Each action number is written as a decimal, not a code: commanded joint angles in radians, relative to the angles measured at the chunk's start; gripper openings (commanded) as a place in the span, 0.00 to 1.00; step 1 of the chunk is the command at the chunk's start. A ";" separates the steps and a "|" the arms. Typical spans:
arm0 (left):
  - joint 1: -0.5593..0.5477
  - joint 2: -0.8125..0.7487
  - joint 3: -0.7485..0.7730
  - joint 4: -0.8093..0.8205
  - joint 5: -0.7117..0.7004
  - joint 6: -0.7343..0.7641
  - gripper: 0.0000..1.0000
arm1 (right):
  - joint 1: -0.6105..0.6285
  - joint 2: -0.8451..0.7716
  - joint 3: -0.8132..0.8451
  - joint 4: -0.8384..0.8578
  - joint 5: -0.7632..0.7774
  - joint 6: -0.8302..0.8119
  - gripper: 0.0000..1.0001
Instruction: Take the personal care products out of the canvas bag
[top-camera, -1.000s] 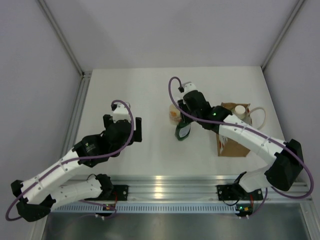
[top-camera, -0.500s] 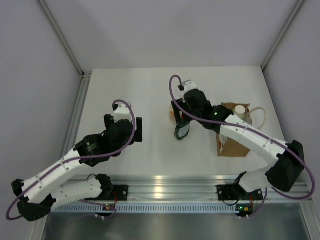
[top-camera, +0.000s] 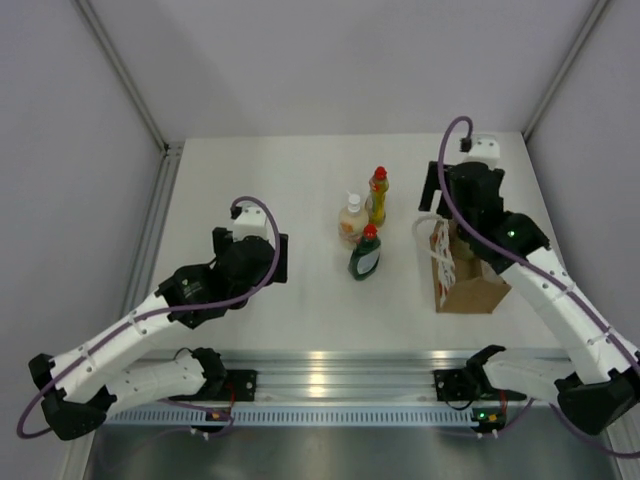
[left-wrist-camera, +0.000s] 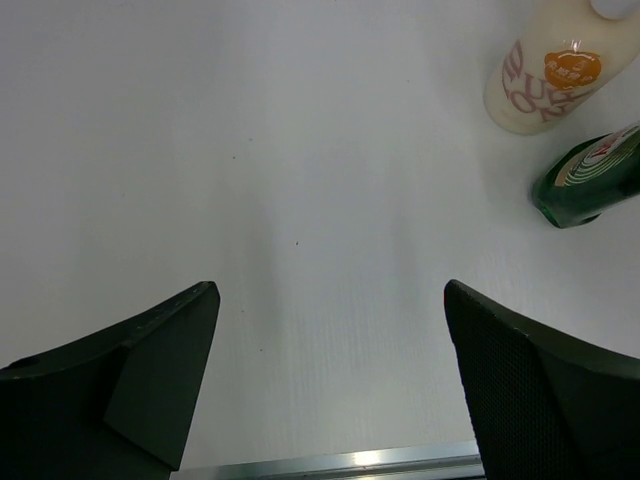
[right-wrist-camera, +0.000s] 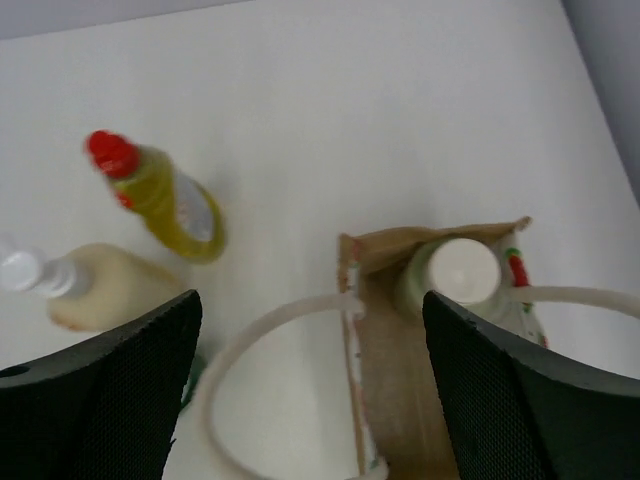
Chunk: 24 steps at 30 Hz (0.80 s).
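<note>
Tabletop (top-camera: 290, 180), white and walled in by pale panels, carries everything. Both arms reach out from the near edge at 6 o'clock.

The left gripper (left-wrist-camera: 330, 290) hangs over bare surface at 9 o'clock of the table's middle. Its jaws are spread wide and nothing lies between them.

The right gripper (right-wrist-camera: 310, 300) hovers above the far end of the canvas bag (top-camera: 470, 290), at about 2 o'clock of the table's middle. Its jaws are also spread wide and hold nothing. It is clear of the bag.

The bag stands upright at 4 o'clock of the table's middle, mouth up, with its red-and-white printed side turned toward 9 o'clock. One white loop handle (right-wrist-camera: 260, 340) droops over that side onto the table.

Three products stand out of the bag in a tight cluster at the table's middle, well apart from it. The cream pump bottle (top-camera: 350, 222) is upright. The dark green red-capped bottle (top-camera: 365, 258) stands just beside it at 5 o'clock. The slim yellow red-capped bottle (top-camera: 377, 198) stands just beside the pump bottle at 1 o'clock.

The plain cream white-capped bottle (right-wrist-camera: 462, 268) is inside the bag, upright at its far end. Only its round cap and shoulders show, in the right wrist view.
</note>
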 joint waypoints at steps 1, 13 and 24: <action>0.010 0.019 0.012 0.009 0.009 0.011 0.98 | -0.194 -0.032 -0.071 -0.090 -0.058 0.042 0.87; 0.013 0.042 0.012 0.009 0.024 0.012 0.98 | -0.466 0.095 -0.132 -0.033 -0.205 0.010 0.82; 0.013 0.045 0.011 0.009 0.023 0.012 0.98 | -0.526 0.177 -0.206 0.074 -0.271 0.015 0.77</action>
